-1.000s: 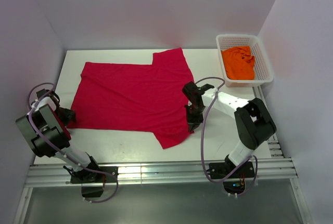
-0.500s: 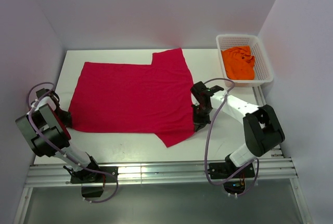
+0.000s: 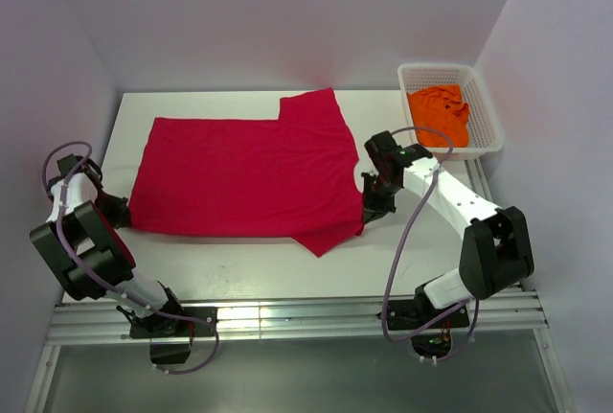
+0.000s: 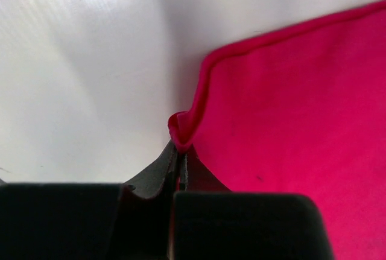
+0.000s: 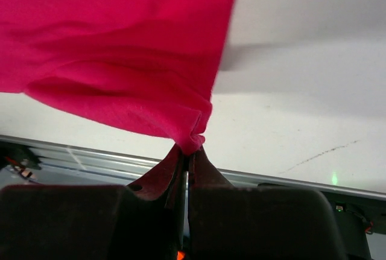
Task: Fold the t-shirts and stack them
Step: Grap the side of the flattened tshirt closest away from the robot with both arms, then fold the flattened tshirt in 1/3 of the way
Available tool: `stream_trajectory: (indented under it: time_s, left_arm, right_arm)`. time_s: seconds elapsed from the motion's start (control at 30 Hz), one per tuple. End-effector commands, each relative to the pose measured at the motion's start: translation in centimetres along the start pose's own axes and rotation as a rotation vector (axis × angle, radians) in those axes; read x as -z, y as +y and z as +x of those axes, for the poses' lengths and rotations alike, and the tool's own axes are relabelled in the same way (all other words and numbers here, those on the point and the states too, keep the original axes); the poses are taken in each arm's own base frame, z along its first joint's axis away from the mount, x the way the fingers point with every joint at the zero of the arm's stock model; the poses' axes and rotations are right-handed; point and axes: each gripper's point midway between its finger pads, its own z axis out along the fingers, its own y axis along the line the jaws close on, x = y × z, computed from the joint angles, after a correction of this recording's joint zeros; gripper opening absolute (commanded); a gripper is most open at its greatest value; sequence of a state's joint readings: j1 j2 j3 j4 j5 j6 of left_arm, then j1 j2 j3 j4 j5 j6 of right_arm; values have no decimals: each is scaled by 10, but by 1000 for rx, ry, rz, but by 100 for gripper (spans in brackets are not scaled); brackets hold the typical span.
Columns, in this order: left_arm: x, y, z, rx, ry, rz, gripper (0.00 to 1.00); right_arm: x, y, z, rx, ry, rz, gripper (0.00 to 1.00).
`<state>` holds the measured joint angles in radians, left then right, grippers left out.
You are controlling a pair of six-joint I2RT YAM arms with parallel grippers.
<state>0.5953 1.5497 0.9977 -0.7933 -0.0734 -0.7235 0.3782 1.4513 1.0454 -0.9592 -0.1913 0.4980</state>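
Top external view is showing a crimson t-shirt point(image 3: 244, 178) lying spread mostly flat on the white table point(image 3: 239, 264), to the left of the white mesh basket point(image 3: 487, 111) and apart from it. One sleeve is pointing toward the far edge, level with the basket's far half; the other is angling toward the near edge. An orange t-shirt point(image 3: 439, 116) is sitting crumpled inside the basket, filling its near half.

The right gripper point(image 3: 372, 210) is working just near-left of the basket, at the side of the crimson shirt that faces the basket. Its jaws are pressing together on a bunched bit of the cloth. In the right wrist view that pinch is lifting the cloth clear of the table, and the fabric is draping away from the fingertips in soft folds.

The left gripper point(image 3: 121, 216) is sitting at the shirt's opposite end, the corner farthest from the basket on the near side. Its jaws are likewise clamping together, nipping the hemmed edge. In the left wrist view the hem is curling up into a small red fold right at the tips, while the cloth beyond is lying flat.
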Motion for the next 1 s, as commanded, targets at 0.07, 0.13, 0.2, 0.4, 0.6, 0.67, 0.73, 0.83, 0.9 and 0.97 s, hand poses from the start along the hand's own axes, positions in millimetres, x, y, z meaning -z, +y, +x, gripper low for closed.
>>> stream_trajectory:
  time_s: [0.07,0.13,0.2,0.4,0.6,0.67,0.73,0.83,0.9,0.97]
  left_arm:
    - [29,-31,-24,24,-33,107,0]
    - [33,-39,-33,31,-44,121,0]
    - [33,-50,-41,35,-39,143,0]
    - [17,-95,-71,42,-18,195,0]
    - [6,-166,-95,-23,-10,255,0]
    - [7,-186,-95,-51,-10,285,3]
    - [0,-211,-90,-98,9,310,27]
    - [-8,-227,-79,-133,47,310,60]
    - [2,-231,-73,-146,32,334,66]
    - [13,-237,-78,-150,-13,383,68]
  right_arm:
    - [32,19,-30,29,-69,-29,0]
    - [41,27,-42,40,-95,-44,0]
    - [45,34,-56,51,-109,-43,0]
    - [39,40,-103,48,-124,-20,0]
    - [28,42,-166,-24,-133,-24,0]
    - [20,46,-185,-32,-131,-30,0]
    - [3,48,-196,-42,-105,-28,12]
    - [-6,56,-208,-50,-97,-47,93]
    - [-5,59,-212,-59,-107,-61,100]
    - [2,61,-211,-59,-123,-73,100]
